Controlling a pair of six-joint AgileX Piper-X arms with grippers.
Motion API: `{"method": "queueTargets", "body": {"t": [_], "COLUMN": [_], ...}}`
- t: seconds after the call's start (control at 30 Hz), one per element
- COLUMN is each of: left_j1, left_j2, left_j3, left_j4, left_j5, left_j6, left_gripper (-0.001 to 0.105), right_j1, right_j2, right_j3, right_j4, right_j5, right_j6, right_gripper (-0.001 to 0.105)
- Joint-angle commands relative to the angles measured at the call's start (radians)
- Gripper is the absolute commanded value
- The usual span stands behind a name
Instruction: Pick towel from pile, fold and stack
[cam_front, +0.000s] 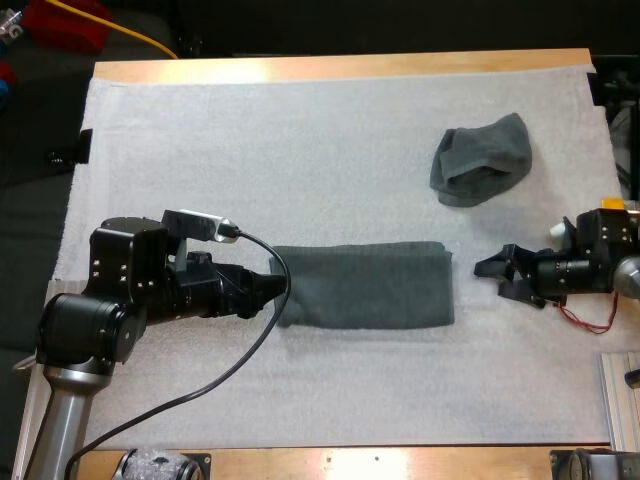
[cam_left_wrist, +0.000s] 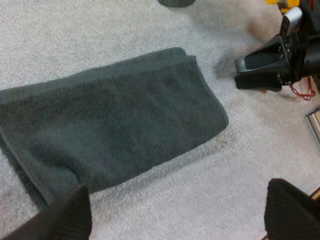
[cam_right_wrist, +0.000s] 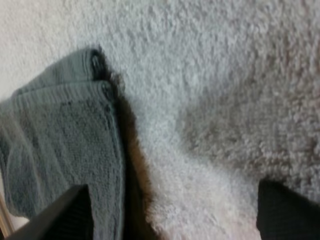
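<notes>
Spread wide and empty: left end effector and right end effector at opposite ends of folded towel; crumpled towel lies apart.

In the high view my left claw hides one end of the folded towel; the crumpled towel is cut off by my left wrist view's edge.

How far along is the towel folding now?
Done: the folded towel lies as a long strip on the mat. In hand: nothing; left gripper and right gripper sit open near its ends. Left: probably another fold, then the crumpled towel, untouched.
</notes>
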Motion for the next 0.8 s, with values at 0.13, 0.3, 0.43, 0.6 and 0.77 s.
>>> {"method": "queueTargets", "body": {"t": [0.13, 0.3, 0.43, 0.6, 0.77], "left_j1": [0.002, 0.002, 0.002, 0.002, 0.002], "left_j2": [-0.005, -0.005, -0.005, -0.005, -0.005], "left_j3": [-0.005, -0.005, -0.005, -0.005, -0.005], "left_j4": [-0.011, -0.011, -0.011, -0.011, -0.011], "left_j5": [0.007, 0.007, 0.007, 0.007, 0.007], "left_j6": [-0.005, -0.002, -0.003, -0.002, 0.000], "left_gripper": [0.069, 0.069, 0.069, 0.069, 0.069], "right_j1": [0.098, 0.211, 0.299, 0.374, 0.397], "right_j2": [0.038, 0.060, 0.088, 0.125, 0.125], "right_j3": [-0.004, -0.004, -0.004, -0.008, -0.009], "right_j4": [-0.042, -0.153, -0.243, -0.271, -0.270], "right_j5": [0.013, 0.022, 0.025, 0.051, 0.070], "right_j6": [0.046, 0.173, 0.282, 0.339, 0.350], "right_gripper": [0.069, 0.069, 0.069, 0.069, 0.069]}}
